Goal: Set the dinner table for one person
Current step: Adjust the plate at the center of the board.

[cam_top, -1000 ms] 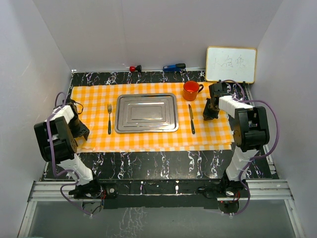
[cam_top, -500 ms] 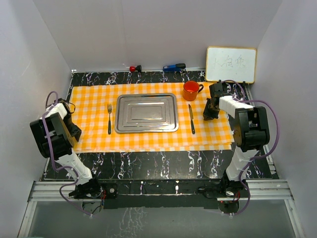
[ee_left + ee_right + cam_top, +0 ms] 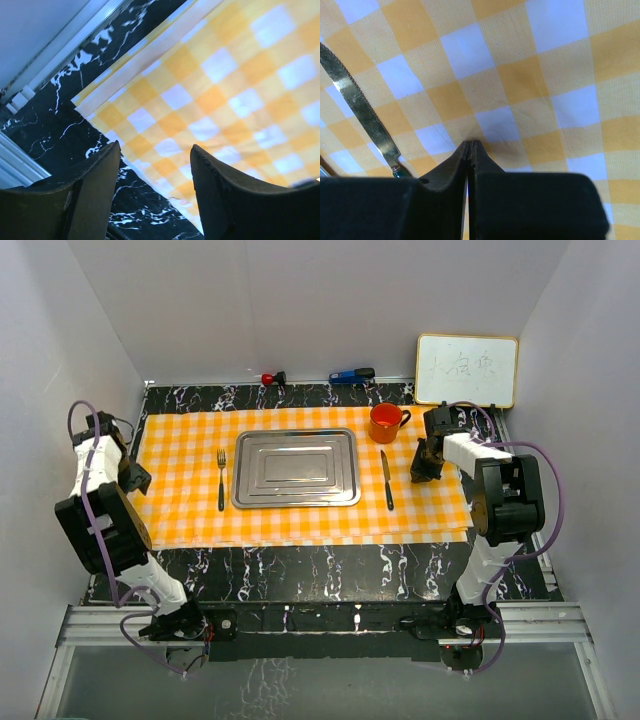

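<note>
Plain pale walls are boxing in the dinner table [image 3: 300,570], its black top veined white like marble and spreading under and around the rectangular steel tray [image 3: 296,468]. Beneath the tray, a woven orange-and-white checked cloth [image 3: 180,440] is lying flat. Left of the tray, the left gripper [image 3: 155,157] is hanging with fingers partly open, holding nothing. Right of the tray, the right gripper [image 3: 470,144] is pressing its fingers together, empty, over the cloth.

Surface [image 3: 300,575] was a large black rectangle with white marble veining, lying flat and level. Bare strips showed along its near and far edges; the middle was covered.
</note>
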`<state>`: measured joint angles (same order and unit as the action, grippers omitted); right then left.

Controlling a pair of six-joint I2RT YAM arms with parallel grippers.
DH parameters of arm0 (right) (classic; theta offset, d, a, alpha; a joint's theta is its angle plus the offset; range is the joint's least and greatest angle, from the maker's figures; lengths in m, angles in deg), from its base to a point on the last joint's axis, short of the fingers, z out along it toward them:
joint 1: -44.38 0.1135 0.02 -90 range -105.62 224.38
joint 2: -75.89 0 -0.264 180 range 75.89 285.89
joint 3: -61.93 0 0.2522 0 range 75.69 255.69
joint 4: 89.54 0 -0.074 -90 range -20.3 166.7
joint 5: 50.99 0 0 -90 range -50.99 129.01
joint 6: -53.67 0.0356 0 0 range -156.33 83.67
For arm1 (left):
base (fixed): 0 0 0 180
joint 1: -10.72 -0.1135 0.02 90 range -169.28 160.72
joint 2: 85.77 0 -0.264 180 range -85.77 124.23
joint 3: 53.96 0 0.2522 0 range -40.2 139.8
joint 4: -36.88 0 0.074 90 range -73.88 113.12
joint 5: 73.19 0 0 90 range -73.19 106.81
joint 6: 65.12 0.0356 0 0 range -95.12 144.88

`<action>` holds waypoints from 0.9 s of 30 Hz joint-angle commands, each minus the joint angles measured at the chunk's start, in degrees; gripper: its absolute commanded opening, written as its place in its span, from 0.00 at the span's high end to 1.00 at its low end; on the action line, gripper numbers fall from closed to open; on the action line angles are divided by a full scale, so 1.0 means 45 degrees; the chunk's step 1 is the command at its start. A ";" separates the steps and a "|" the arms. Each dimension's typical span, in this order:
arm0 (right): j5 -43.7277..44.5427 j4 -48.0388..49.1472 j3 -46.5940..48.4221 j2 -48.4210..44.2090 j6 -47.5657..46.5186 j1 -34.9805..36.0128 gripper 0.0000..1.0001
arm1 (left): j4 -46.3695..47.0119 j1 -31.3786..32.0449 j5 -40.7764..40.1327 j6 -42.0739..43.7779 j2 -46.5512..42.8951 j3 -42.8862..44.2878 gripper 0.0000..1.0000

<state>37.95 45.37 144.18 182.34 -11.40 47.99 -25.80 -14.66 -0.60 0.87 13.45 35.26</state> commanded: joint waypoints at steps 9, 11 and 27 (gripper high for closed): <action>0.0233 0.0382 0.0321 0.0959 -0.0322 -0.0170 1.00 | 0.0355 0.1536 0.1856 -0.0460 -0.0829 -0.0403 0.48; 0.0237 0.0387 0.0326 0.0935 -0.0343 -0.0171 1.00 | 0.0587 0.1784 0.1789 -0.0548 -0.0608 -0.0458 0.51; 0.0071 0.0561 -0.0132 0.0535 -0.0256 -0.0175 1.00 | 0.2490 0.2314 0.1931 -0.0957 0.0919 -0.0818 0.62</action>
<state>36.81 44.25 145.31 183.11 -12.21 47.62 -16.34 -4.78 7.03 -2.78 16.90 32.75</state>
